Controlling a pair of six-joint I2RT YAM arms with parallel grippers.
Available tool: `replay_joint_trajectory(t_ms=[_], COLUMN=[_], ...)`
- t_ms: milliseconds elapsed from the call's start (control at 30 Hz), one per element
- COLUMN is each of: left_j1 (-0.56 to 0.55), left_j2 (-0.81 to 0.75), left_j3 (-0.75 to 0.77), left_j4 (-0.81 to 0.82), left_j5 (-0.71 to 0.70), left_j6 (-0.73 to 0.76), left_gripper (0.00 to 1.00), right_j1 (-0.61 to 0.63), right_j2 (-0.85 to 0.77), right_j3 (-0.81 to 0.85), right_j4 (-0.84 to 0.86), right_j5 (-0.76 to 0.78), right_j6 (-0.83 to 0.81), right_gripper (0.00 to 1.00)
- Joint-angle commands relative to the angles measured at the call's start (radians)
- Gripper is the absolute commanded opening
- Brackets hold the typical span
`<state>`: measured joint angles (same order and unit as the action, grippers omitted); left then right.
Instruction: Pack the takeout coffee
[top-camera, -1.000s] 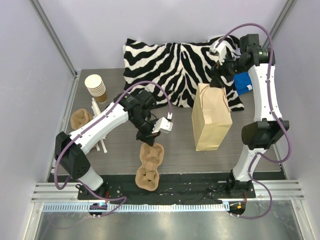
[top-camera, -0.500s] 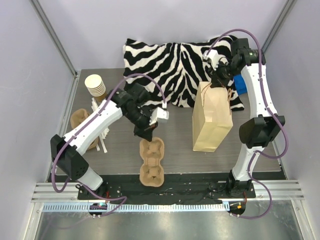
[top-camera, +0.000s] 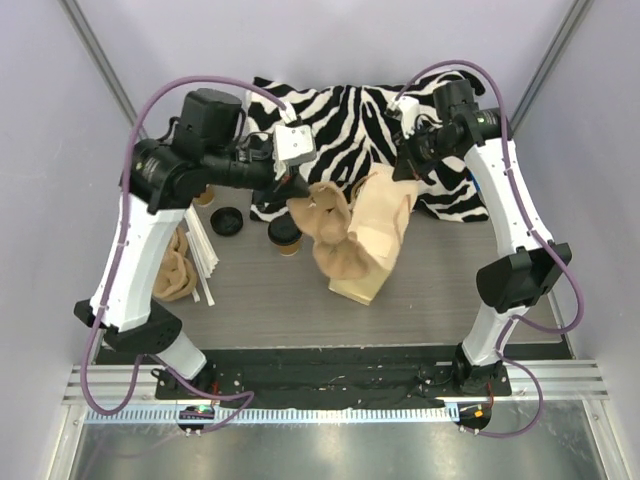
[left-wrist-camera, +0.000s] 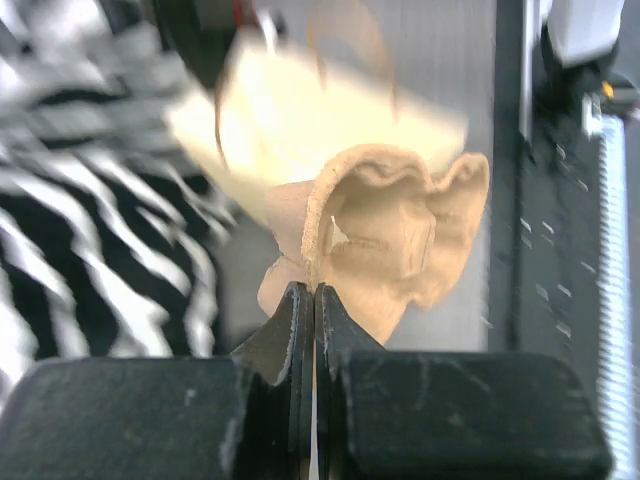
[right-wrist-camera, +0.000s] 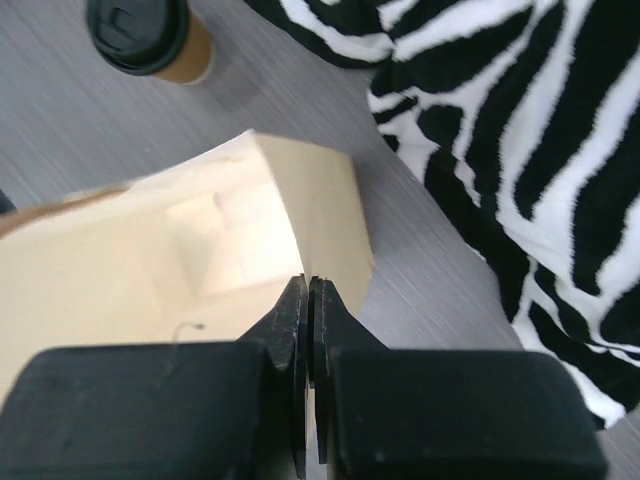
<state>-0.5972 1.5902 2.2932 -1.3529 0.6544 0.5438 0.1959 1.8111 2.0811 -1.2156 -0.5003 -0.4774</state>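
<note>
Coffee cup (top-camera: 285, 234) stands upright on the tabletop (top-camera: 260, 295), at the zebra cloth's (top-camera: 340, 110) front edge. A loose lid (top-camera: 226, 220) lies to its left, with bare tabletop in front. It is kraft brown with a black lid. My left end effector (top-camera: 292, 183) pinches a pulp cup tray (top-camera: 330, 230) beside it. My right end effector (top-camera: 405, 170) is clamped on the paper bag's (top-camera: 385, 225) rim. Only the right wrist view shows the lid's moulded top.

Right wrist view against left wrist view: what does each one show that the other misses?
Only the right wrist view shows the takeout coffee, lidded and upright on the table, and the right fingers pinching the edge of the paper bag. Only the left wrist view shows the left fingers pinching the pulp cup carrier. Both show the paper bag and the zebra cloth.
</note>
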Motion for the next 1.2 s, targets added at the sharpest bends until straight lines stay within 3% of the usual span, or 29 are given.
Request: replay_joint_trajectory(t_ms=[0,167,433,700,1167], left_j1=[-0.195,-0.335,-0.335,-0.334,-0.337], left_j2=[0.036,-0.077,-0.151,-0.187,-0.101], left_j3=[0.238,0.117,0.091,0.044,0.020], left_j4=[-0.167,0.078,0.303,0.610,0.607], left_j5=[-0.238,-0.496,-0.574,-0.906,-0.931], left_j6=[0.004,0.083,0.050,0.019,-0.059], left_gripper=[0.00,0.00,0.00,0.00,0.00], right_j1=[0.043,0.071,0.079,0.079,0.089], right_j2=[-0.062,-0.073,-0.101,-0.124,-0.173], right_j3=[-0.015,-0.033,-0.087,-0.113,-0.141], right_j4=[0.056,0.064,0.131,0.183,0.241], right_j5=[-0.007,-0.001,0.052,0.066,0.157], right_j6=[0.105,0.128,0.177,0.237,0.333], right_gripper=[0.01,0.01,0.01,0.01,0.01])
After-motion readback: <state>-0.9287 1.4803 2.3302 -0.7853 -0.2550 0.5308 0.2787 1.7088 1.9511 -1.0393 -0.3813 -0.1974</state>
